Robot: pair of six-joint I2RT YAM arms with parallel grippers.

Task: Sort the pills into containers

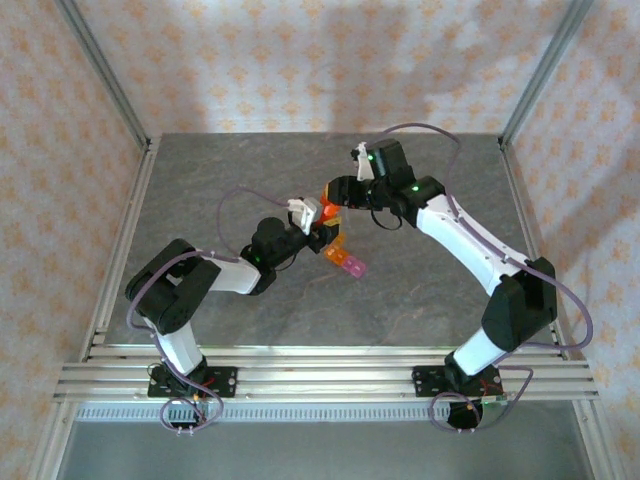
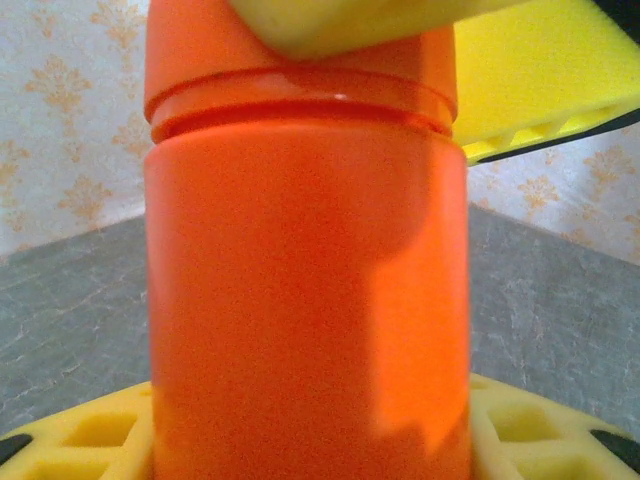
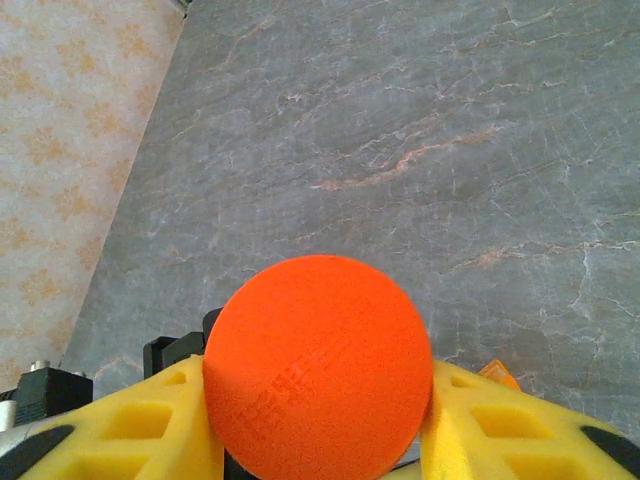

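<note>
left pincer (image 1: 321, 228) gripping upright bottle (image 2: 300, 300) | right pincer (image 3: 320, 440) flanking cap (image 3: 315, 365), grip unclear | containers (image 1: 346, 260) lying 10-to-4 o'clock on surface (image 1: 200, 180)

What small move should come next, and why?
Probably twist the round orange plastic cap with the right gripper: its jaws flank it, it sits closed on the orange cylindrical plastic bottle, and the left gripper holds that bottle.
</note>
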